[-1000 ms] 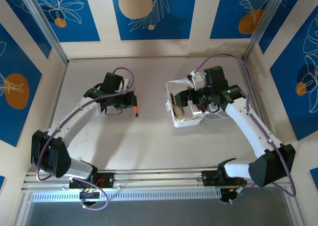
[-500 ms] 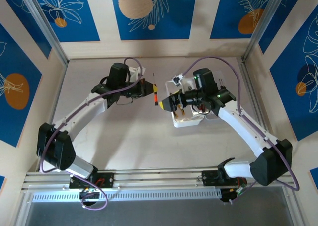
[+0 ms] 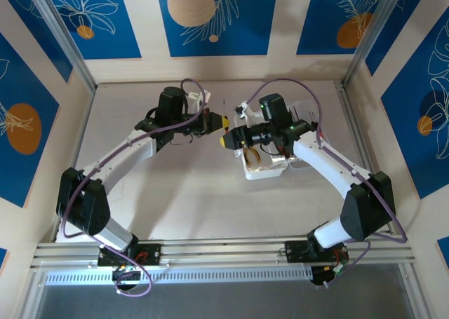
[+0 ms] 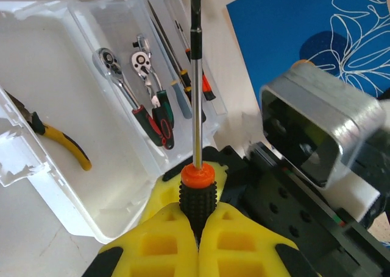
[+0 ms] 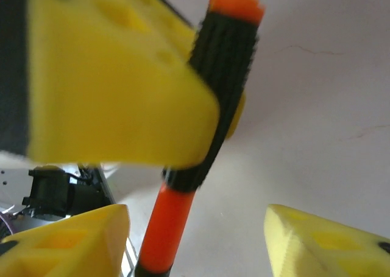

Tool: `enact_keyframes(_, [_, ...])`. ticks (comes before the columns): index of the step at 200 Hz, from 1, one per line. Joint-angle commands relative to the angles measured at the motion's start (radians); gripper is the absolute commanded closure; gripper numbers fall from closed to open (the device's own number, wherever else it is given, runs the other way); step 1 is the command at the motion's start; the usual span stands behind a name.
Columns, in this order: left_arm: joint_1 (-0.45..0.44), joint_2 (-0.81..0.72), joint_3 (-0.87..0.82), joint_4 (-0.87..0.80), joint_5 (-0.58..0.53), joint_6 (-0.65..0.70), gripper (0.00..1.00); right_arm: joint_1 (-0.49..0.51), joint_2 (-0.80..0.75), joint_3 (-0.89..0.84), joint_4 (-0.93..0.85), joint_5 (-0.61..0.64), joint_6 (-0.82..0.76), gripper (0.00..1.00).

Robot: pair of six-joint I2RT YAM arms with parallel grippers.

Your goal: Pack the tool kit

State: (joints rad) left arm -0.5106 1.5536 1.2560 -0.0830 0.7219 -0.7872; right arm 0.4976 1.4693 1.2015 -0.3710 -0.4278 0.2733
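My left gripper (image 4: 196,223) is clamped on the screwdriver (image 4: 195,106) by its black ribbed handle, just beside the open case (image 4: 67,70). My right gripper (image 5: 201,237) is spread wide, with fingers either side of the handle's orange end. Ratchets (image 4: 125,91) and yellow-handled pliers (image 4: 61,142) lie inside the case.

No readable text or labels anywhere.
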Motion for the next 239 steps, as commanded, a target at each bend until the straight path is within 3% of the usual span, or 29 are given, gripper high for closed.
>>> enact_keyframes(1, [-0.015, -0.016, 0.028, 0.029, 0.034, -0.003, 1.0, 0.004, 0.002, 0.042, 0.033, 0.02, 0.005, 0.48])
enact_keyframes(59, [-0.019, -0.015, 0.016, 0.036, 0.036, 0.001, 1.0, 0.002, -0.003, 0.067, 0.013, 0.026, -0.006, 0.99])
enact_keyframes(71, [-0.018, -0.012, 0.022, 0.032, 0.038, 0.008, 1.0, 0.001, -0.009, 0.063, 0.003, 0.03, -0.018, 1.0])
enact_keyframes(88, [-0.017, -0.009, 0.048, -0.025, 0.031, 0.053, 0.86, -0.018, -0.023, 0.054, -0.025, 0.032, -0.038, 1.0])
enact_keyframes(96, [-0.014, -0.01, 0.067, -0.084, 0.013, 0.093, 0.74, -0.037, -0.036, 0.05, -0.046, 0.031, -0.051, 1.0])
enact_keyframes(108, [-0.002, -0.018, 0.102, -0.199, -0.036, 0.168, 0.41, -0.073, -0.064, 0.048, -0.09, 0.039, -0.075, 1.0])
enact_keyframes(126, [0.037, -0.033, 0.142, -0.361, -0.119, 0.285, 0.0, -0.153, -0.112, 0.05, -0.168, 0.055, -0.117, 1.0])
enact_keyframes(192, [0.222, -0.014, 0.166, -0.723, -0.443, 0.537, 0.0, -0.485, -0.14, 0.105, -0.399, 0.338, -0.273, 1.0])
enact_keyframes(239, [0.26, 0.014, 0.097, -0.755, -0.539, 0.575, 0.0, -0.56, -0.003, 0.2, -0.457, 0.485, -0.336, 1.0])
